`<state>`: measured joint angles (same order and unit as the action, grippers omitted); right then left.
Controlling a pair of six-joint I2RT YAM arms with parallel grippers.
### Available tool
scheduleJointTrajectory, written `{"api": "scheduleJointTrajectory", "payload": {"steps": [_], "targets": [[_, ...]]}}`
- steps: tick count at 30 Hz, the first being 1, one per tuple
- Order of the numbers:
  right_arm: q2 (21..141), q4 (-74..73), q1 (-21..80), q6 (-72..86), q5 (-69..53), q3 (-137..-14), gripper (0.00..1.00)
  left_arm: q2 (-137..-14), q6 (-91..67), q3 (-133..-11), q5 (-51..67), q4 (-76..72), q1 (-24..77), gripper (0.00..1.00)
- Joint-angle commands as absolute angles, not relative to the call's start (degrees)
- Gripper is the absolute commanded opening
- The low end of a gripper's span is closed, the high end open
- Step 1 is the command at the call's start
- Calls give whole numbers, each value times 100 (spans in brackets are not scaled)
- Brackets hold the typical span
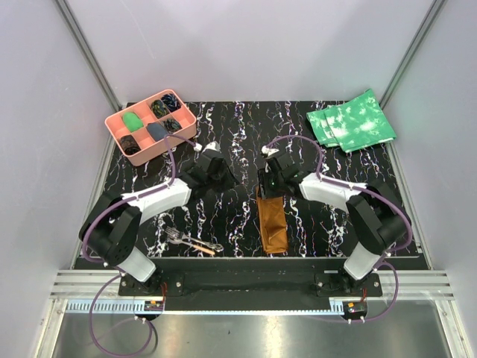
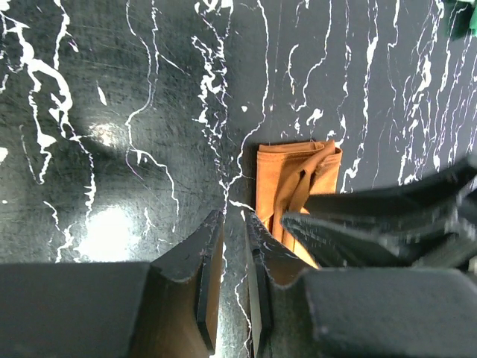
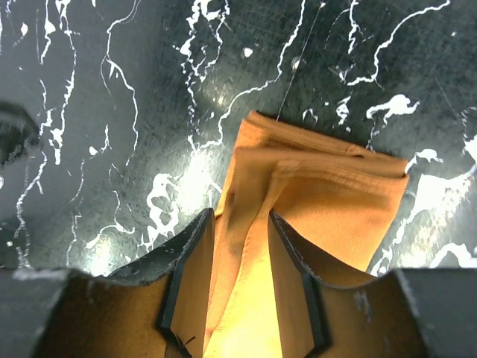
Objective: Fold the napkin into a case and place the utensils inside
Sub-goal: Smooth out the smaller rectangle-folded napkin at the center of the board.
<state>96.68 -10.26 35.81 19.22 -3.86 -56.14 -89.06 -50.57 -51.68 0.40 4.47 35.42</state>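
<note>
The rust-brown napkin is folded into a narrow oblong case (image 1: 273, 224) lying lengthwise at mid-table. My right gripper (image 1: 269, 189) is at its far end. In the right wrist view the gripper (image 3: 240, 220) is part open over a raised ridge of the case's upper cloth (image 3: 328, 201). My left gripper (image 1: 211, 177) is left of the case, low over bare table. In the left wrist view it (image 2: 233, 218) stands a narrow gap open and empty, with the case (image 2: 287, 183) just to its right. The silver fork (image 1: 177, 236) and the orange-ended piece (image 1: 203, 247) lie at the front left.
A pink compartment tray (image 1: 118, 124) holding small items stands at the back left. Green mottled cloths (image 1: 350, 119) lie at the back right. The right arm's fingers (image 2: 358, 231) cross the left wrist view close to the left gripper.
</note>
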Motion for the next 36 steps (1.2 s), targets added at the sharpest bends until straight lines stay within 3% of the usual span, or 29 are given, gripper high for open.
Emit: {"api": "scheduleJointTrajectory", "payload": {"steps": [1, 8, 24, 36], "targets": [[9229, -853, 3911, 1863, 913, -5511, 44, -8745, -4931, -5309, -35, 308, 3454, 20], [9395, -870, 4157, 1846, 1485, -5624, 37, -8631, -4904, -5107, 175, 176, 3419, 20], [9729, -773, 4438, 1828, 1705, -5888, 47, -8578, -4931, -4764, 483, -167, 3270, 20], [10081, -914, 4588, 1828, 2056, -6170, 43, -8525, -4922, -4623, 545, -255, 3164, 21]]}}
